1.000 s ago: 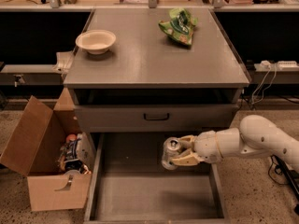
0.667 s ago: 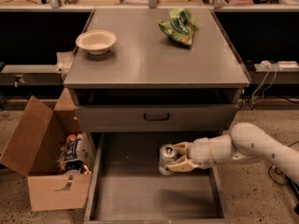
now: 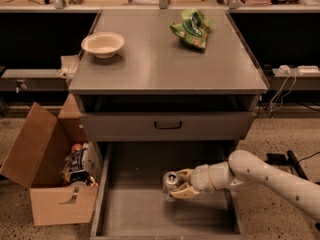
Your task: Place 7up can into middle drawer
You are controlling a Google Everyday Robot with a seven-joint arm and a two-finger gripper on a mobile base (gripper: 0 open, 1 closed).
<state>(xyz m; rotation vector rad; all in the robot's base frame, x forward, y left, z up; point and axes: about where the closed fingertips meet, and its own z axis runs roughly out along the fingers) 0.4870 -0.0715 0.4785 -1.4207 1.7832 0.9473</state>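
Inside middle drawer [image 3: 145, 215], end effector [image 3: 180, 186] holding 7up can [image 3: 170, 179] has moved left.

cabinet top [image 3: 165, 69]: flat grey, carries two items
bowl [image 3: 103, 44]: cream, round, upright, left-rear area of top
snack bag [image 3: 191, 28]: green foil, crumpled, right-rear, well apart from bowl
floor [image 3: 280, 134]: speckled; open cardboard box [image 3: 47, 184] stands on it just left of cabinet
middle drawer [image 3: 145, 214]: open, plain grey floor
gripper [image 3: 177, 186]: over drawer floor, right of centre, clamped round 7up can [image 3: 171, 180]; can-to-floor contact unclear
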